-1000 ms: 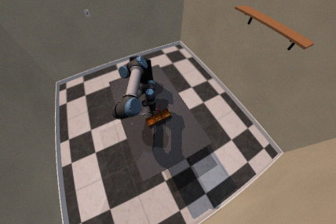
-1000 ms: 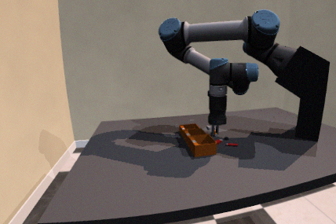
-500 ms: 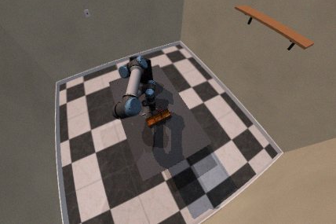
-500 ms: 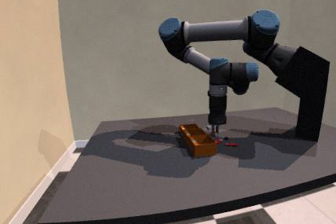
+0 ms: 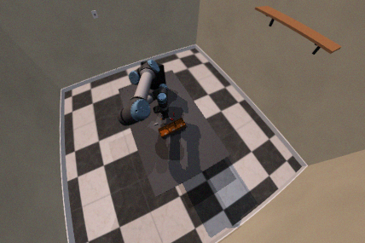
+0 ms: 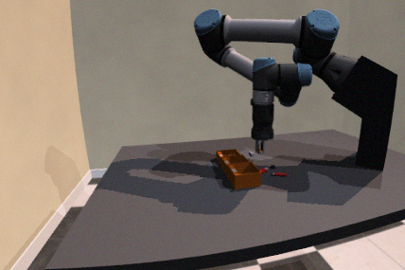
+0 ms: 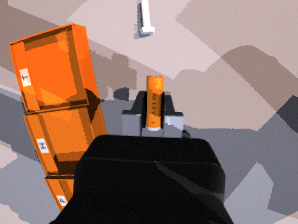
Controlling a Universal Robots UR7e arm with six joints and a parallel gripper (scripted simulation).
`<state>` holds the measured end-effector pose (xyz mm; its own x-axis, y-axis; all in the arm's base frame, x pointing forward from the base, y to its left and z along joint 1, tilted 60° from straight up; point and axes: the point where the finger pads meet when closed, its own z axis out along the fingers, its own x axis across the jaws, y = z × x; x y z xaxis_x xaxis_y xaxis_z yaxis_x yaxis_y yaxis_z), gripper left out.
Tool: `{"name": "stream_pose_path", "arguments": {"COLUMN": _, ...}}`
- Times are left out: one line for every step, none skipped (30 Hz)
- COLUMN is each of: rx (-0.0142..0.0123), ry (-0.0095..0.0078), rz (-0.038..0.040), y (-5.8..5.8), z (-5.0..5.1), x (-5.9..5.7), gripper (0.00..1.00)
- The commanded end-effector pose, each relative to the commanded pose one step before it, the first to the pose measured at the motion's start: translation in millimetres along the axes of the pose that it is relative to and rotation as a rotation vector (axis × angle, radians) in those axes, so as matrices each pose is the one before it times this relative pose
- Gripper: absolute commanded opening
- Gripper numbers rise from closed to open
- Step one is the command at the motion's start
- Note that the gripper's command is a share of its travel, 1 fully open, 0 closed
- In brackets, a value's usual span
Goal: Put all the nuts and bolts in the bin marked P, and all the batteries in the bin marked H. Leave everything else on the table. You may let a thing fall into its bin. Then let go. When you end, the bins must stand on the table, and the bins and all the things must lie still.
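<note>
The two-finger gripper (image 7: 153,117) is clamped on a small orange cylindrical battery (image 7: 154,99), lifted clear of the dark table (image 6: 142,221) beside the orange three-compartment bin (image 7: 56,106). Judged by shape, the battery is rigid, light and smooth; a grip across its round wall suits it, though it may slip. Its long axis lies roughly level between the fingers, tip projecting past them. A grey bolt (image 7: 145,18) lies on the table beyond, well apart.

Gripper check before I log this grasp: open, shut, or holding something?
Gripper: shut on the orange battery, held roughly level between its fingers.
</note>
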<state>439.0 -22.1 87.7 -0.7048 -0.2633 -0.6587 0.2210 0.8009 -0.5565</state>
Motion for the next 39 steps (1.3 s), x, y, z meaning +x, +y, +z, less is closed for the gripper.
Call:
{"name": "stream_pose_path", "arguments": {"rx": -0.00006, "ry": 0.00112, "rz": 0.00061, "y": 0.13, "z": -16.21, "x": -0.51, "gripper": 0.31}}
{"name": "stream_pose_path", "arguments": {"rx": 0.00000, "ry": 0.00000, "rz": 0.00000, "y": 0.00, "z": -3.33, "x": 0.00, "gripper": 0.31}}
{"name": "stream_pose_path", "arguments": {"rx": 0.00000, "ry": 0.00000, "rz": 0.00000, "y": 0.00, "z": 0.00, "x": -0.01, "gripper": 0.31}}
{"name": "stream_pose_path", "arguments": {"rx": 0.00000, "ry": 0.00000, "rz": 0.00000, "y": 0.00, "z": 0.00, "x": -0.01, "gripper": 0.31}}
{"name": "stream_pose_path", "arguments": {"rx": 0.00000, "ry": 0.00000, "rz": 0.00000, "y": 0.00, "z": 0.00, "x": -0.01, "gripper": 0.31}}
{"name": "stream_pose_path", "arguments": {"rx": 0.00000, "ry": 0.00000, "rz": 0.00000, "y": 0.00, "z": 0.00, "x": 0.00, "gripper": 0.31}}
{"name": "stream_pose_path", "arguments": {"rx": 0.00000, "ry": -0.00003, "rz": 0.00000, "y": -0.01, "z": 0.04, "x": 0.06, "gripper": 0.31}}
{"name": "stream_pose_path", "arguments": {"rx": 0.00000, "ry": 0.00001, "rz": 0.00000, "y": 0.00, "z": -0.01, "x": -0.02, "gripper": 0.31}}
{"name": "stream_pose_path", "arguments": {"rx": 0.00000, "ry": 0.00001, "rz": 0.00000, "y": 0.00, "z": -0.01, "x": -0.01, "gripper": 0.31}}
{"name": "stream_pose_path", "arguments": {"rx": 0.00000, "ry": 0.00000, "rz": 0.00000, "y": 0.00, "z": -0.01, "x": -0.01, "gripper": 0.31}}
{"name": "stream_pose_path", "arguments": {"rx": 0.00000, "ry": 0.00000, "rz": 0.00000, "y": 0.00, "z": -0.01, "x": -0.01, "gripper": 0.31}}
{"name": "stream_pose_path", "arguments": {"rx": 0.00000, "ry": 0.00000, "rz": 0.00000, "y": 0.00, "z": 0.00, "x": -0.01, "gripper": 0.31}}
{"name": "stream_pose_path", "arguments": {"rx": 0.00000, "ry": 0.00000, "rz": 0.00000, "y": 0.00, "z": 0.00, "x": 0.00, "gripper": 0.31}}
{"name": "stream_pose_path", "arguments": {"rx": 0.00000, "ry": 0.00000, "rz": 0.00000, "y": 0.00, "z": 0.00, "x": 0.00, "gripper": 0.31}}
{"name": "stream_pose_path", "arguments": {"rx": 0.00000, "ry": -0.00001, "rz": 0.00000, "y": -0.01, "z": 0.02, "x": 0.03, "gripper": 0.31}}
{"name": "stream_pose_path", "arguments": {"rx": 0.00000, "ry": 0.00001, "rz": 0.00000, "y": 0.00, "z": -0.01, "x": -0.01, "gripper": 0.31}}
{"name": "stream_pose_path", "arguments": {"rx": 0.00000, "ry": 0.00000, "rz": 0.00000, "y": 0.00, "z": -0.01, "x": -0.01, "gripper": 0.31}}
{"name": "stream_pose_path", "arguments": {"rx": 0.00000, "ry": 0.00000, "rz": 0.00000, "y": 0.00, "z": 0.00, "x": -0.01, "gripper": 0.31}}
{"name": "stream_pose_path", "arguments": {"rx": -0.00004, "ry": -0.00032, "rz": 0.00002, "y": -0.01, "z": 0.06, "x": -0.04, "gripper": 0.31}}
{"name": "stream_pose_path", "arguments": {"rx": 0.00001, "ry": 0.00007, "rz": 0.00000, "y": 0.00, "z": -0.02, "x": 0.01, "gripper": 0.31}}
{"name": "stream_pose_path", "arguments": {"rx": 0.00003, "ry": 0.00024, "rz": -0.00001, "y": -0.01, "z": -4.02, "x": 0.05, "gripper": 0.31}}
{"name": "stream_pose_path", "arguments": {"rx": 0.00000, "ry": 0.00002, "rz": 0.00001, "y": 0.00, "z": -2.48, "x": -0.05, "gripper": 0.31}}
{"name": "stream_pose_path", "arguments": {"rx": 0.00000, "ry": 0.00000, "rz": 0.00000, "y": 0.00, "z": 0.00, "x": 0.00, "gripper": 0.31}}
{"name": "stream_pose_path", "arguments": {"rx": 0.00000, "ry": -0.00003, "rz": 0.00000, "y": -0.01, "z": 0.04, "x": 0.05, "gripper": 0.31}}
{"name": "stream_pose_path", "arguments": {"rx": 0.00000, "ry": 0.00001, "rz": 0.00000, "y": 0.00, "z": -0.01, "x": -0.02, "gripper": 0.31}}
{"name": "stream_pose_path", "arguments": {"rx": 0.00000, "ry": 0.00001, "rz": 0.00000, "y": 0.00, "z": -0.01, "x": -0.01, "gripper": 0.31}}
{"name": "stream_pose_path", "arguments": {"rx": 0.00000, "ry": 0.00000, "rz": 0.00000, "y": 0.00, "z": -0.01, "x": -0.01, "gripper": 0.31}}
{"name": "stream_pose_path", "arguments": {"rx": -0.00001, "ry": 0.00000, "rz": 0.00001, "y": 3.03, "z": -0.01, "x": -5.20, "gripper": 0.31}}
{"name": "stream_pose_path", "arguments": {"rx": -0.00001, "ry": -0.00001, "rz": 0.00001, "y": 3.03, "z": 0.01, "x": -5.18, "gripper": 0.31}}
{"name": "stream_pose_path", "arguments": {"rx": 0.00000, "ry": 0.00000, "rz": 0.00000, "y": 0.00, "z": 0.00, "x": 0.00, "gripper": 0.31}}
{"name": "stream_pose_path", "arguments": {"rx": 0.00000, "ry": 0.00000, "rz": 0.00000, "y": 0.00, "z": 0.00, "x": 0.00, "gripper": 0.31}}
{"name": "stream_pose_path", "arguments": {"rx": -0.00001, "ry": 0.00000, "rz": 0.00001, "y": 3.03, "z": 0.00, "x": -5.19, "gripper": 0.31}}
{"name": "stream_pose_path", "arguments": {"rx": -0.00001, "ry": -0.00001, "rz": 0.00001, "y": 3.03, "z": 0.00, "x": -5.18, "gripper": 0.31}}
{"name": "stream_pose_path", "arguments": {"rx": -0.00001, "ry": 0.00000, "rz": 0.00001, "y": 2.49, "z": 0.00, "x": -4.27, "gripper": 0.31}}
{"name": "stream_pose_path", "arguments": {"rx": 0.00000, "ry": 0.00000, "rz": 0.00000, "y": 0.00, "z": 0.00, "x": 0.00, "gripper": 0.31}}
{"name": "stream_pose_path", "arguments": {"rx": -0.00001, "ry": 0.00000, "rz": -0.04999, "y": 3.03, "z": 0.00, "x": -5.19, "gripper": 0.31}}
{"name": "stream_pose_path", "arguments": {"rx": -0.00001, "ry": 0.00000, "rz": -0.04999, "y": 2.77, "z": 0.00, "x": -5.33, "gripper": 0.31}}
{"name": "stream_pose_path", "arguments": {"rx": 0.00001, "ry": -0.00004, "rz": -0.05000, "y": 2.50, "z": 0.03, "x": -5.39, "gripper": 0.31}}
{"name": "stream_pose_path", "arguments": {"rx": -0.00001, "ry": -0.00001, "rz": -0.01219, "y": 2.21, "z": 0.00, "x": -5.58, "gripper": 0.31}}
